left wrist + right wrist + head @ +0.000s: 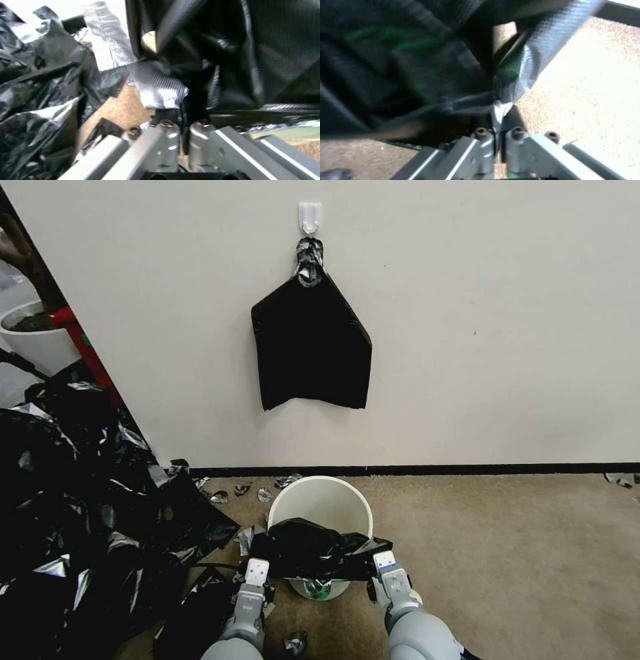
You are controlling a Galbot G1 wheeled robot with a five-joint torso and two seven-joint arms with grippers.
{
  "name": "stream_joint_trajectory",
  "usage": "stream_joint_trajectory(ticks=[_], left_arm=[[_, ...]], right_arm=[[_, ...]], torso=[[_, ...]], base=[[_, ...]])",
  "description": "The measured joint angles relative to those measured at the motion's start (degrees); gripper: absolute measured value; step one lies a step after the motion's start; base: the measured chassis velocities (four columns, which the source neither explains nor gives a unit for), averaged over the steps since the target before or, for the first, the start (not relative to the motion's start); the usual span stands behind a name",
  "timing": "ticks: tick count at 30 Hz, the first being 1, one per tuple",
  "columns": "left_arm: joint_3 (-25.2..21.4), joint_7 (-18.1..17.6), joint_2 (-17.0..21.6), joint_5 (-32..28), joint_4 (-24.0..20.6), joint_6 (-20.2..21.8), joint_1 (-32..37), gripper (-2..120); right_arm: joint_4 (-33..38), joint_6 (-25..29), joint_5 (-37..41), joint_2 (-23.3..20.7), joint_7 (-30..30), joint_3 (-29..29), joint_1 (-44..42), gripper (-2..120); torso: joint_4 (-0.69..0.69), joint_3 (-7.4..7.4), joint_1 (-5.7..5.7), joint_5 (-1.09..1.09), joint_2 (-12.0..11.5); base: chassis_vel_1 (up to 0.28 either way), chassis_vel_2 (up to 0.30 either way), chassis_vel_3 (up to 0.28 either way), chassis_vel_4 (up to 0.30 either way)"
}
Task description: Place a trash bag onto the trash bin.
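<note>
Bag (313,553) film lies bunched across the near rim of the bin (320,507), which stands on the carpet (507,553) close to the wall (467,313), its far rim bare. Left gripper (257,567) pinches the bag's left edge and right gripper (385,563) its right edge, each pair of fingers (166,132) clamped tight on a fold of film. Beside the left arm sprawls a heap (67,513) of black plastic, and a flat black sheaf (310,347) hangs from a hook (310,217).
</note>
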Motion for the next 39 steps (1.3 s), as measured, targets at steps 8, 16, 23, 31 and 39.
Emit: stream_joint_trajectory(ticks=[8, 16, 23, 31, 39], left_arm=[[-2.38, -0.07, 3.44, -2.72, -6.16, 5.25, 2.99, 33], [-6.97, 1.30, 7.78, -3.27, -12.68, 6.47, 6.54, 65], [-8.99, 2.21, 8.38, -4.18, -16.96, 6.17, 8.11, 86], [-8.33, 2.92, 7.44, -4.27, -19.44, 6.31, 8.54, 100], [-6.94, 4.04, 6.29, -4.17, -19.26, 5.45, 8.44, 100]], right_arm=[[7.51, -0.03, 2.17, -2.11, -0.19, 0.94, -5.84, 32], [14.19, -0.02, 1.04, -3.52, -0.16, 1.58, -12.13, 64], [17.20, 0.03, 1.00, -4.13, -0.16, 2.24, -13.55, 85], [20.33, 3.37, 2.34, -4.25, -1.65, 3.24, -13.39, 100], [17.92, 16.22, 4.27, -3.75, -4.75, 3.45, -13.28, 100]], torso=[[0.00, 0.00, 0.00, -0.01, 0.00], [0.00, 0.00, 0.00, -0.01, 0.00], [0.00, -0.01, 0.00, 0.00, 0.00], [0.00, 0.00, 0.00, 0.00, 0.00], [0.00, 0.00, 0.00, 0.00, 0.00]], base=[[0.000, 0.000, 0.000, 0.000], [0.000, 0.000, 0.000, 0.000], [0.000, 0.000, 0.000, 0.000], [0.000, 0.000, 0.000, 0.000], [0.000, 0.000, 0.000, 0.000]])
